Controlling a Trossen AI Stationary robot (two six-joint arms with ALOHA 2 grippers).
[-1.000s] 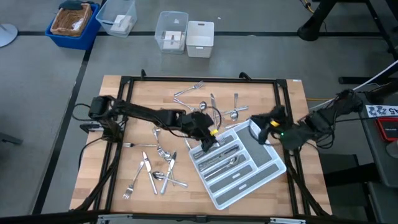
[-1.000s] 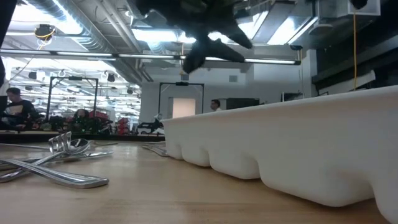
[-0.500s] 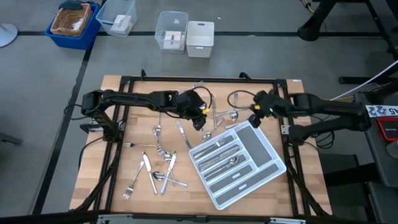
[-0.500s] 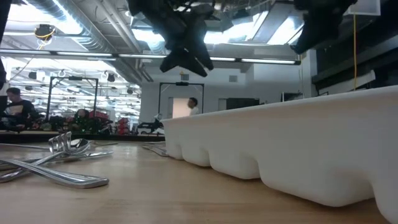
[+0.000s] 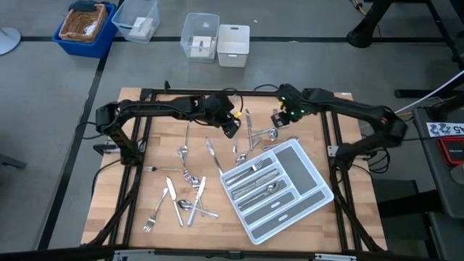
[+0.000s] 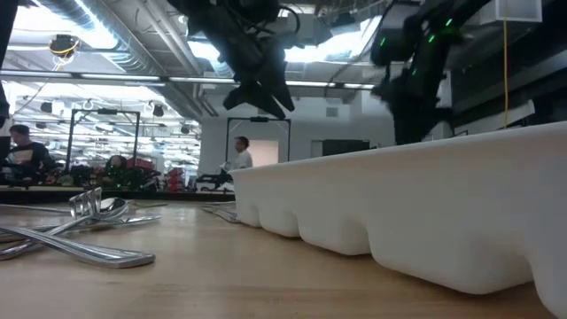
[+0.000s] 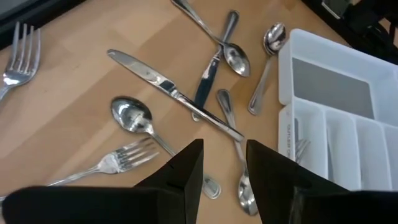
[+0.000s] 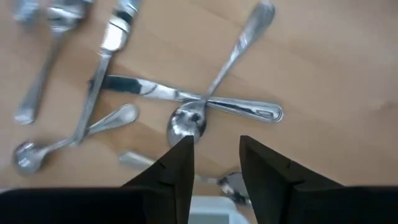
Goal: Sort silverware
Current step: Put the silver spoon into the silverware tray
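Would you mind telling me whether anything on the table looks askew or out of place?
The tray sits turned at an angle to the table edges. Most silverware lies scattered loose on the wood, some pieces crossing, like a knife under a spoon. Nothing looks damaged.

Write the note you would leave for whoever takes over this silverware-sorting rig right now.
Left pincer: open, empty, above the knife and spoons at the table's far middle.
Right pincer: open, empty, above a spoon crossing a knife just beyond the tray.
Done: a few pieces lie in the grey tray.
Left: scattered silverware on the near-left of the table, plus the cluster between the pincers, remains loose on the wood. Most of the job is still to do.
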